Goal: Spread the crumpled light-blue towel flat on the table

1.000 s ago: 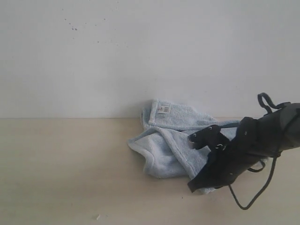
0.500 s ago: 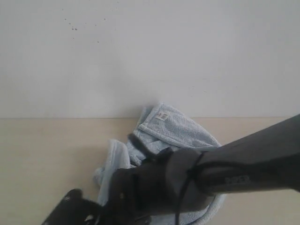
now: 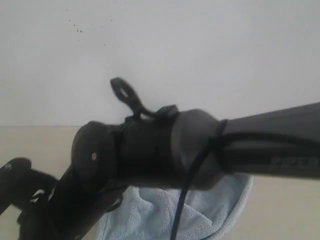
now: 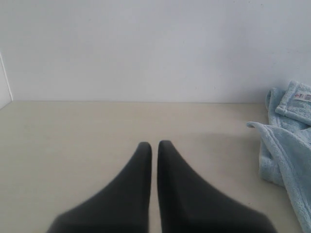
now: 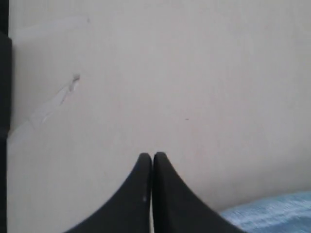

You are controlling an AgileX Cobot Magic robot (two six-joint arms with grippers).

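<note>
One wide, matte beige-cream table (image 4: 73, 145) runs to a plain white-grey wall (image 3: 200, 50) on the far side. A bulky black right robot arm (image 3: 165, 150) reaches from the right to the near left, covering most of the crumpled pale-blue terry towel (image 3: 210, 210), which lies on the table right of centre. The right gripper (image 5: 152, 156) has its fingers pressed together over bare table, gripping nothing. The left gripper (image 4: 154, 144), left of the towel, shows only a thin slit between its fingers. A small white label (image 4: 301, 96) sits near the towel's far corner.
</note>
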